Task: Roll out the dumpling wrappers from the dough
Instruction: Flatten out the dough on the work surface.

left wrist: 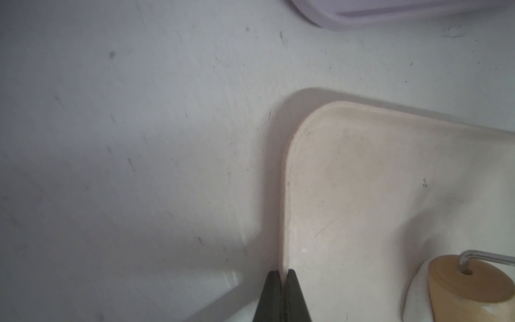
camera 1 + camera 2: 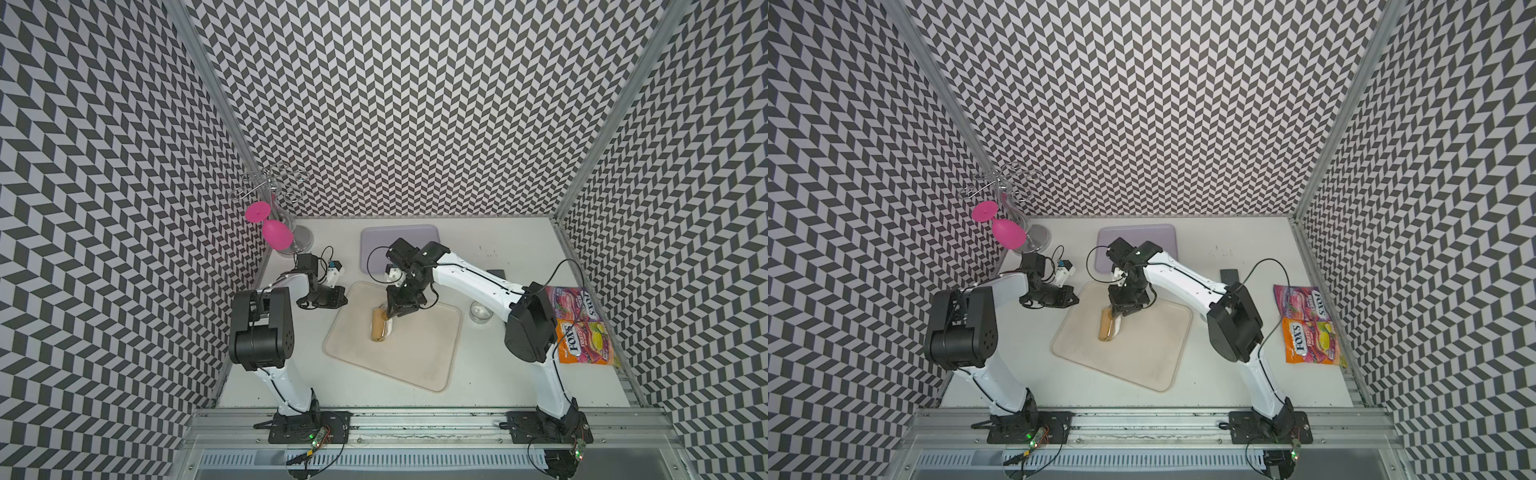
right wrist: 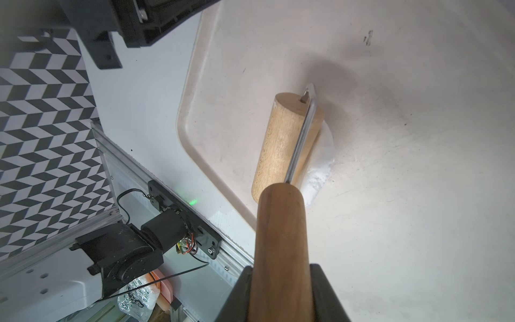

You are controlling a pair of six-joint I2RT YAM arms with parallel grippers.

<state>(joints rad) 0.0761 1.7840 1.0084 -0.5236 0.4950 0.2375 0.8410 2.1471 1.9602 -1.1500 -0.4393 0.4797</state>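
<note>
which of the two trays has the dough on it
The beige tray, nearer the arm bases: the dough lies on it under the wooden roller. The lavender tray at the back shows none.

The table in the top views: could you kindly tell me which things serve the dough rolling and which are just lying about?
In use: soft white dough, wooden roller with metal frame held by the right gripper, beige tray.
Lying about: lilac tray, pink wine glass, two bright candy bags, small clear glass bowl.
</note>
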